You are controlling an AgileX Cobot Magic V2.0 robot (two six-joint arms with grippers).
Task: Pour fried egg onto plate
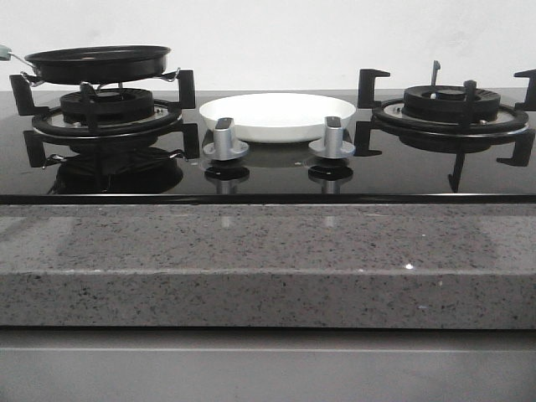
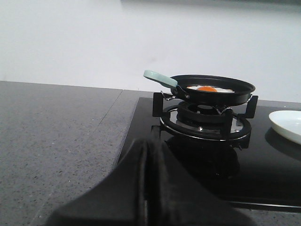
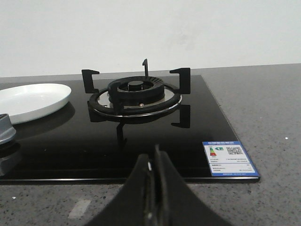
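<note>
The fried egg (image 2: 207,88), white with an orange yolk, lies in a black frying pan (image 2: 214,90) with a pale green handle (image 2: 160,77) on the left burner. In the front view the pan (image 1: 99,64) shows edge-on and the egg is hidden. The white plate (image 1: 278,115) sits on the hob between the burners; it also shows in the left wrist view (image 2: 286,125) and the right wrist view (image 3: 30,101). My left gripper (image 2: 149,146) is shut and empty, well short of the pan. My right gripper (image 3: 153,157) is shut and empty over the counter edge near the right burner.
Two silver knobs (image 1: 225,139) (image 1: 332,137) stand in front of the plate. The right burner (image 1: 452,109) carries nothing. A grey speckled counter (image 1: 268,260) borders the black glass hob (image 3: 155,136). A blue energy label (image 3: 229,157) is stuck at the hob's corner.
</note>
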